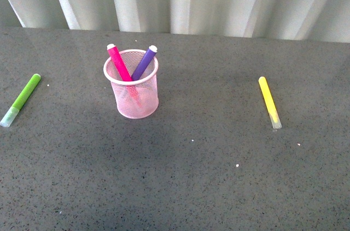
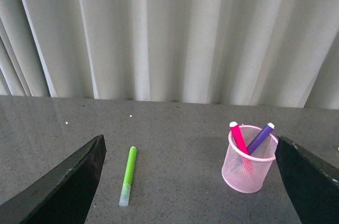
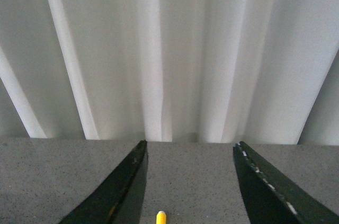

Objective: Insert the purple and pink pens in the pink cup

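Inside pink cup (image 1: 131, 92): pink pen (image 1: 119, 63) + purple pen (image 1: 144, 62), leaning apart | left gripper (image 2: 188, 181) jaws spread, empty | right gripper (image 3: 189, 187) jaws spread, empty

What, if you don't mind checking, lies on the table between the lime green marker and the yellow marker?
In the front view, the pink cup stands between the lime green marker and the yellow marker, holding the pink pen and the purple pen. The rest is bare table.
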Controlling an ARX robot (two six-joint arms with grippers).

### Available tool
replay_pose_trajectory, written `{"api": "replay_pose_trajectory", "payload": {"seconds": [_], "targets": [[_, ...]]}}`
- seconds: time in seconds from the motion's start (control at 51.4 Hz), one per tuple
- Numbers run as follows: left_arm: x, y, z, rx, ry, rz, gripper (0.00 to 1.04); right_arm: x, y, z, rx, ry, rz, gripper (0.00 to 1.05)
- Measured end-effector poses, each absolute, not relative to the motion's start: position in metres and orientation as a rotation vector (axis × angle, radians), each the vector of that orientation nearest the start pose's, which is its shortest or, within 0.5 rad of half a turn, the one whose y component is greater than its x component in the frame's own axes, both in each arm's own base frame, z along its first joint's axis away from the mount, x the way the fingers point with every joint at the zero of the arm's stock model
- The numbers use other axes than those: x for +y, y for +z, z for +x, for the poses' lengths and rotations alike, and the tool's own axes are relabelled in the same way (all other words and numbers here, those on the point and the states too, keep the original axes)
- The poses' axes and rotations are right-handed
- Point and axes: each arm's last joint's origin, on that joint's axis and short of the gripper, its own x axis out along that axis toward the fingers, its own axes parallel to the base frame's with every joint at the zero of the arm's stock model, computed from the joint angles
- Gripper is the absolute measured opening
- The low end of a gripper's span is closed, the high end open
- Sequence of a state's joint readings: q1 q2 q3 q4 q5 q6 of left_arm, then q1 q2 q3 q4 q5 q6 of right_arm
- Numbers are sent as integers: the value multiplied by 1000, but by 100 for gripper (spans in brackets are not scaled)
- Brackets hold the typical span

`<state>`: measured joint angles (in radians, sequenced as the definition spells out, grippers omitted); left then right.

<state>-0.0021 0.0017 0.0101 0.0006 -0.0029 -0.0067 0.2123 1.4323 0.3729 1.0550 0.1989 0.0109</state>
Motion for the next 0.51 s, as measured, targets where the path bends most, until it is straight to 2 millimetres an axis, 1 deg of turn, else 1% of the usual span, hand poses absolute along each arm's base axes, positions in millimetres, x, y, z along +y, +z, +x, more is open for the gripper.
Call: {"api": "replay_pose_trajectory", "payload": {"seconds": [0.156, 0.292, 0.35, 0.409, 0.506], "targets": [[0, 167, 97, -9, 0, -7, 98, 34, 174, 224, 13, 7, 1, 24], [0, 167, 97, -9, 0, -7, 98, 26, 171, 209, 17, 8, 1, 5], [0, 167, 97, -9, 0, -7, 98, 23, 168, 202, -3, 7, 1, 3], [0, 167, 97, -9, 0, -7, 98, 20, 162, 195, 13, 7, -2, 3], [0, 167, 97, -9, 0, -7, 98, 16, 159, 185, 26, 3, -3, 3]]}}
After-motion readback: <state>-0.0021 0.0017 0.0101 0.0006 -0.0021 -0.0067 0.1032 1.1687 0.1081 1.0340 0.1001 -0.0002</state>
